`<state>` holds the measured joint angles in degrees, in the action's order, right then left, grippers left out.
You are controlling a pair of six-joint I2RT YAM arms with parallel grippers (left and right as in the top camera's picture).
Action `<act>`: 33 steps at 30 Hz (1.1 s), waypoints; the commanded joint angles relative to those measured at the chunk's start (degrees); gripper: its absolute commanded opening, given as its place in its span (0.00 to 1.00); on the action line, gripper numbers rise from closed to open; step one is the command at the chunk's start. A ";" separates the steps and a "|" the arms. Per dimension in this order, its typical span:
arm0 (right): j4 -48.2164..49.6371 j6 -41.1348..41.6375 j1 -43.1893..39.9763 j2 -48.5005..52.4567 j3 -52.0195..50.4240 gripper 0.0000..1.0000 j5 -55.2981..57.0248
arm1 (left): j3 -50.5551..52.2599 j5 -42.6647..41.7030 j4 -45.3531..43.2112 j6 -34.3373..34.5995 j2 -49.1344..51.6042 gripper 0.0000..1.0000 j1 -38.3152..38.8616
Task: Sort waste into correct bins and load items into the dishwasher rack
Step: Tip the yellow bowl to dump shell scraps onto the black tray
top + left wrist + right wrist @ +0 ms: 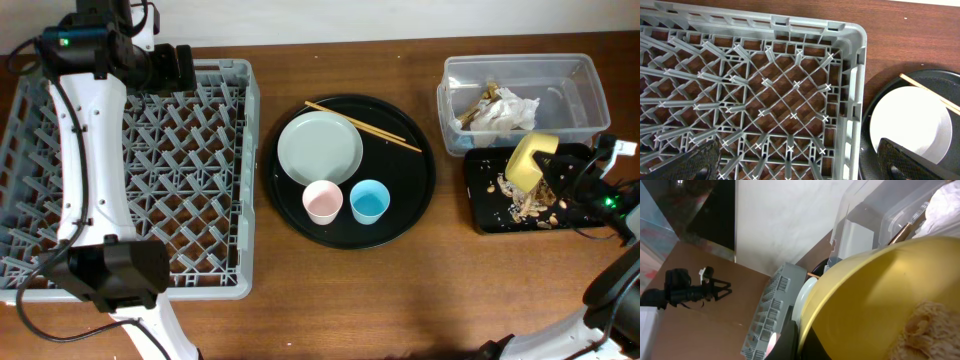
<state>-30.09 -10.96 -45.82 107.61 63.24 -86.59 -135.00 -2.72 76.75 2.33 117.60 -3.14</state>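
- Right tool (556,172) is clamped on the rim of the yellow bowl (527,158), which is tipped up on its edge above the shallow black tray (483,216).
- Seen from the right wrist, the yellow bowl (875,290) fills the lower right of the frame. A pale brown flaky scrap (927,327) lies against its yellow surface at the lower right.
- Left tool (172,64) hangs over the far right corner of the dishwasher rack (130,160). Its fingers (695,160) are spread wide with nothing between them.
- Brown food scraps (525,205) are scattered over the black tray, under and beside the tipped bowl.
- Just behind that tray stands the clear tub (590,75), holding crumpled white napkins (505,112) and a few brown bits.
- Between the rack and the two bins lies the round black tray (410,190).
- On it sits the pale plate (320,148), with the chopsticks (362,126) lying slantwise across its far edge.
- In front of the plate, the pink cup (322,202) and the blue cup (369,201) stand upright side by side, close together.
- Everything rests on a brown wooden surface (400,300).
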 commanded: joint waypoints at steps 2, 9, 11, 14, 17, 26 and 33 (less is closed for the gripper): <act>0.74 -0.26 -0.35 -1.27 -0.24 0.04 -2.34 | 0.07 0.20 0.07 -1.07 0.57 0.99 -0.02; 8.59 13.33 -1.20 -3.52 -0.13 0.04 -1.77 | 0.07 0.22 0.07 -1.07 0.57 0.99 -0.02; 10.36 24.00 -2.05 -3.67 -0.11 0.04 -2.36 | 0.07 0.22 0.07 -1.09 0.55 0.99 -0.02; 10.14 27.47 -2.91 -4.61 -0.13 0.04 -2.36 | 0.07 0.20 0.07 -1.07 0.55 0.99 -0.02; 6.73 24.72 -3.39 -6.29 -0.13 0.04 -2.38 | 0.07 0.22 0.07 -1.07 0.57 0.99 -0.02; 3.61 16.98 -3.48 -7.91 -0.13 0.04 1.03 | 0.07 0.22 0.07 -1.07 0.55 0.99 -0.02; 5.46 18.05 -2.69 -7.93 -0.09 0.04 2.80 | 0.07 0.22 0.07 -1.07 0.55 0.99 -0.02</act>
<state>-25.23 5.23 -48.97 101.08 63.16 -85.54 -135.00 -2.72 76.77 2.33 117.60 -3.14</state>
